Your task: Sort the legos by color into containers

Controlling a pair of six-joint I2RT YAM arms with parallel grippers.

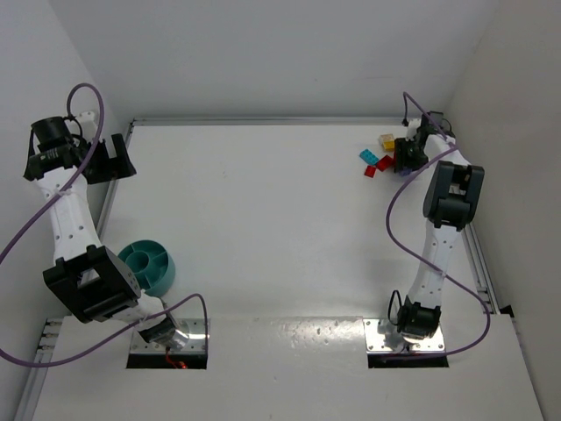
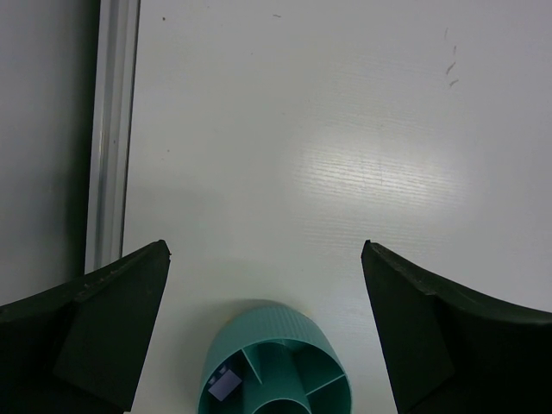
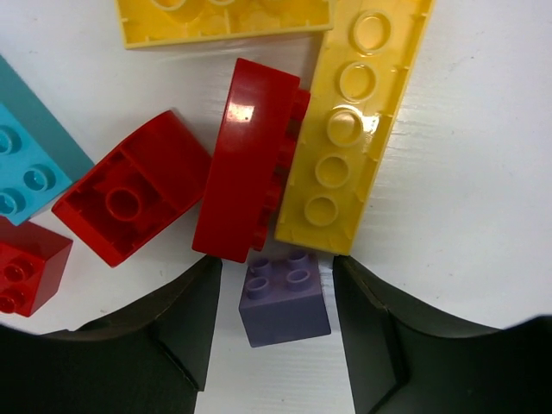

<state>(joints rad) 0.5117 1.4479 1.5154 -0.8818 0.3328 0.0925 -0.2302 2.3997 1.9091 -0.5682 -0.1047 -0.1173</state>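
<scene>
In the right wrist view a small purple lego (image 3: 285,297) sits on the table between the fingers of my right gripper (image 3: 276,267), which is open with a gap on each side. Just beyond it lie a long red lego (image 3: 246,168), a long yellow lego (image 3: 354,121), a curved red one (image 3: 129,198) and a blue one (image 3: 26,164). From above, the pile (image 1: 375,158) is at the far right, with the right gripper (image 1: 405,158) over it. My left gripper (image 2: 266,250) hangs open beyond the teal bowl (image 2: 276,362); a purple lego (image 2: 226,382) lies in one compartment.
The teal bowl (image 1: 149,266) stands near the left arm's base. A metal rail (image 2: 112,129) runs along the table's left edge and another (image 1: 480,263) along the right. White walls enclose the table on three sides.
</scene>
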